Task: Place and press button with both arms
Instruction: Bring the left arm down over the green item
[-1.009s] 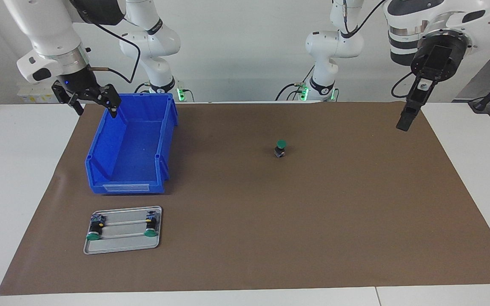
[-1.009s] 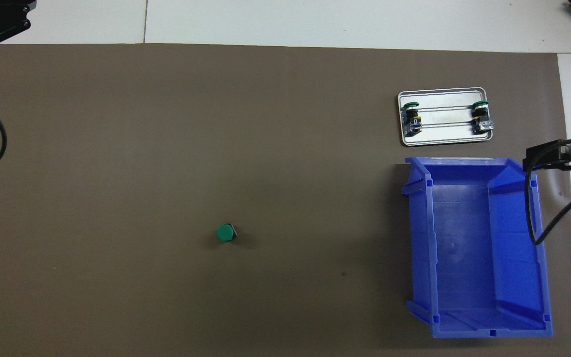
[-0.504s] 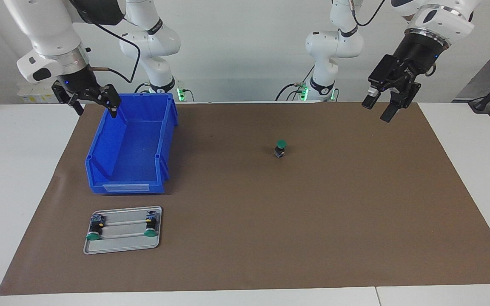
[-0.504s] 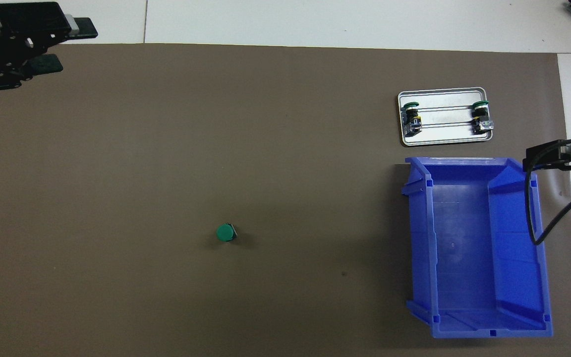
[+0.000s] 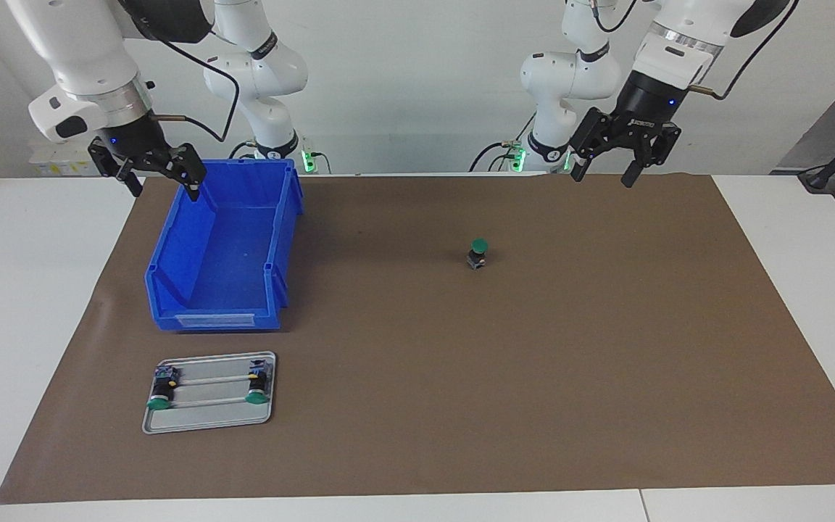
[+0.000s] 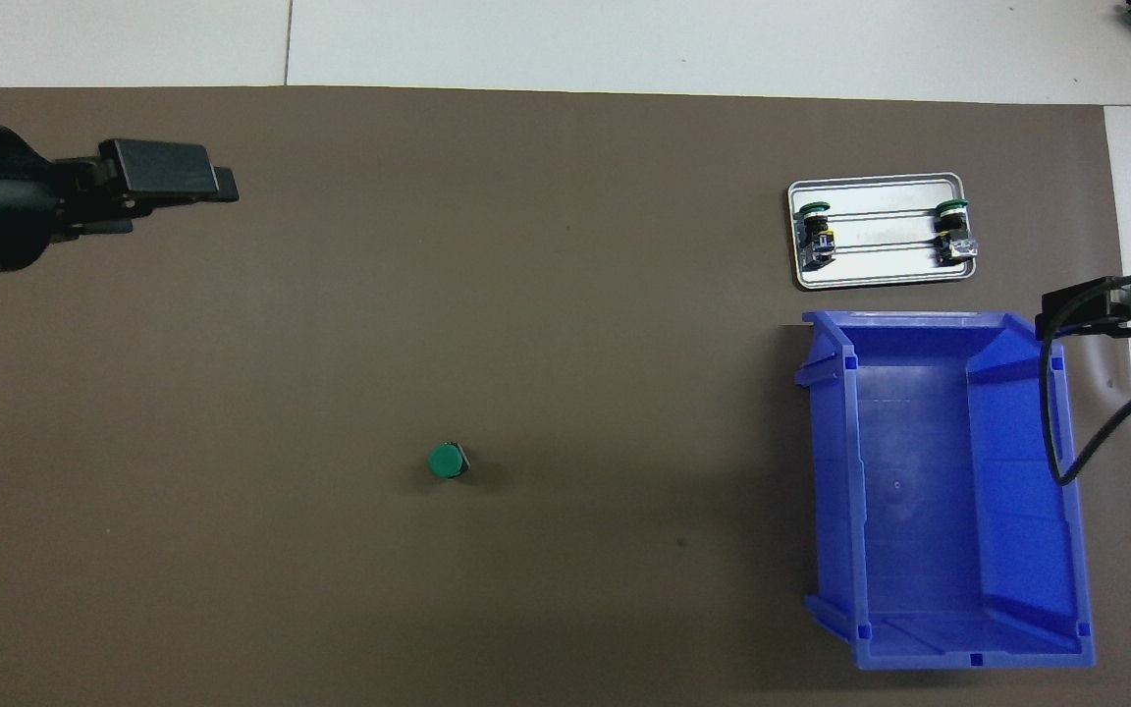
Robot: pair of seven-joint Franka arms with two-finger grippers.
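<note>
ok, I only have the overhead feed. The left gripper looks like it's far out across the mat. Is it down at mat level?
Observer: No. The left gripper hangs well up in the air, open, fingers pointing down, over the mat toward the left arm's end. It touches nothing.
Operator: Button pose? I just see a green disc.
Observer: The button stands upright on its rear block, cap on top.
Operator: Right gripper? I only get a tip.
Observer: The right gripper is open and empty, raised over the blue bin's rim.
</note>
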